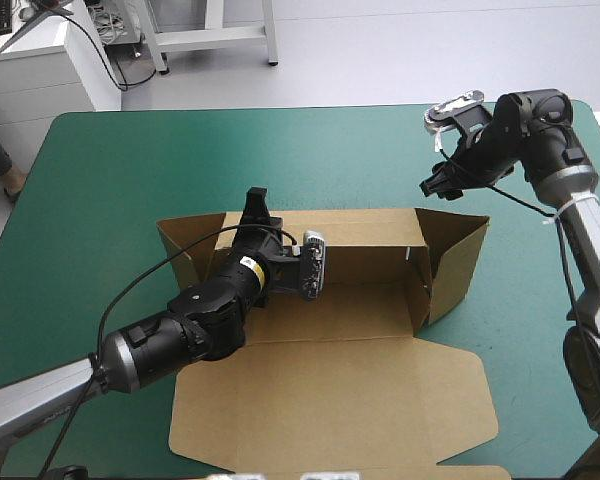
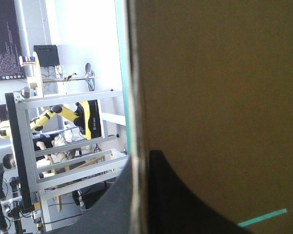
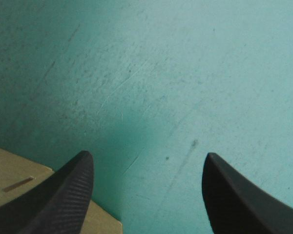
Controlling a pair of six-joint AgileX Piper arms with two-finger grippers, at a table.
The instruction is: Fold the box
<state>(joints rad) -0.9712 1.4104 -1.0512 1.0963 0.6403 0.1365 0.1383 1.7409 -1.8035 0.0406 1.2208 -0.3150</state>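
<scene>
Pale floor and white furniture beyond a teal-green table.
The table's teal-green cover (image 1: 110,180) has rounded far corners, and past its far edge lies a light grey floor (image 1: 400,50). A white cabinet (image 1: 40,75) stands off the far left corner, with white frame legs (image 1: 215,35) beside it. The left wrist view shows a bright white floor (image 2: 83,29).

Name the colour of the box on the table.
Brown, plain board; the box shows best in the high view.

Left jaws nearly together, right jaws wide apart.
</scene>
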